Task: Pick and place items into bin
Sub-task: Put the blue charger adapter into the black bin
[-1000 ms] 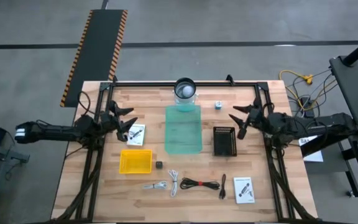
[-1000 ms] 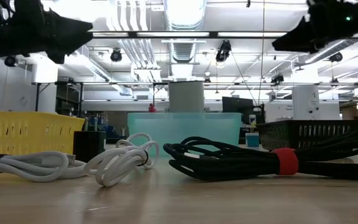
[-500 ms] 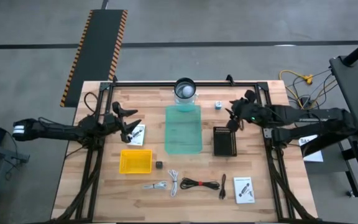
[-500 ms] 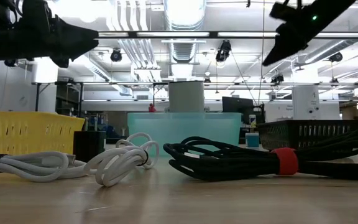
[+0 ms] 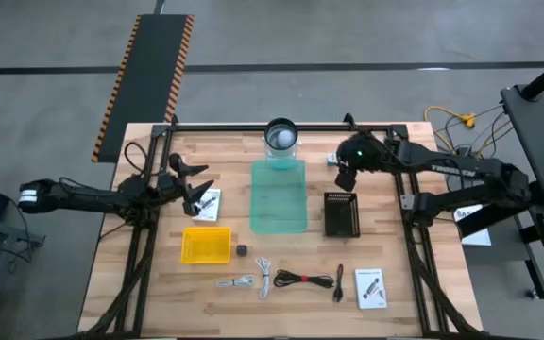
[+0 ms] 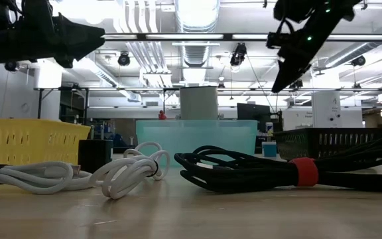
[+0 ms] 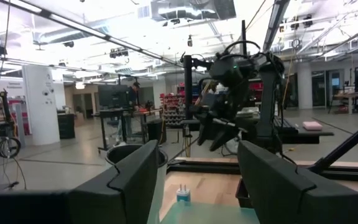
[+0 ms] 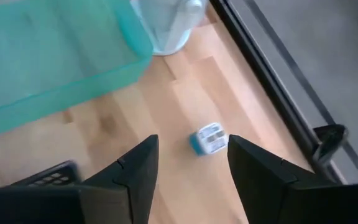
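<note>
A small blue-white piece (image 5: 331, 160) lies on the wooden table near its far edge; in the right wrist view it (image 8: 211, 139) lies just ahead of the gap between my fingers. My right gripper (image 5: 344, 178) hangs open above the table beside it, tipped down, touching nothing. My left gripper (image 5: 196, 194) is open and empty in the air over a white printed card (image 5: 209, 204) at the left. A black cube (image 5: 242, 249), white cables (image 5: 250, 280), a coiled black cable (image 5: 303, 279) and a second card (image 5: 371, 287) lie near the front edge.
A teal bin (image 5: 279, 195) stands mid-table with a round clear cup (image 5: 281, 135) behind it. A yellow basket (image 5: 206, 244) stands left of the bin and a black basket (image 5: 341, 213) right of it. A black frame (image 5: 272, 126) rims the table.
My right gripper has swung from the table's right side toward the far edge and the left, to beside the blue-white piece, and has tipped its fingers downward. It stays open.
</note>
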You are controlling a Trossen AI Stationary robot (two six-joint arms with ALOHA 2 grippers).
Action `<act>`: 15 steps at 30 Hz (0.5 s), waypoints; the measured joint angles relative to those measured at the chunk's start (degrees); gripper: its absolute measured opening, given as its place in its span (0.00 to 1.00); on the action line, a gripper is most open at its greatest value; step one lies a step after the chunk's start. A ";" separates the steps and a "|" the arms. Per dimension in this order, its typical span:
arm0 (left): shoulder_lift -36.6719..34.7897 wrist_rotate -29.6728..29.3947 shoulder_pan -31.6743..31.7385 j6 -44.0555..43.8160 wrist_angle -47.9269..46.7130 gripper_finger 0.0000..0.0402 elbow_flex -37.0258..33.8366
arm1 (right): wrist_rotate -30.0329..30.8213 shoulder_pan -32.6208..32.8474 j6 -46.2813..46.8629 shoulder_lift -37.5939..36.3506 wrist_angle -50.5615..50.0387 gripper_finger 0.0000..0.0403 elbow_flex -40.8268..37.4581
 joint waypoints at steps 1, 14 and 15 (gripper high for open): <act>-0.01 -0.01 0.00 0.00 -0.02 0.51 0.00 | -0.34 -0.66 -0.77 1.17 -0.01 0.45 0.89; -0.03 -0.02 0.00 1.95 -0.02 0.51 0.00 | -3.70 -4.11 -20.43 19.78 -2.89 0.55 14.49; 0.02 -0.01 0.01 2.38 -0.02 0.51 0.00 | -3.66 -4.39 -21.78 21.58 -3.73 0.55 15.77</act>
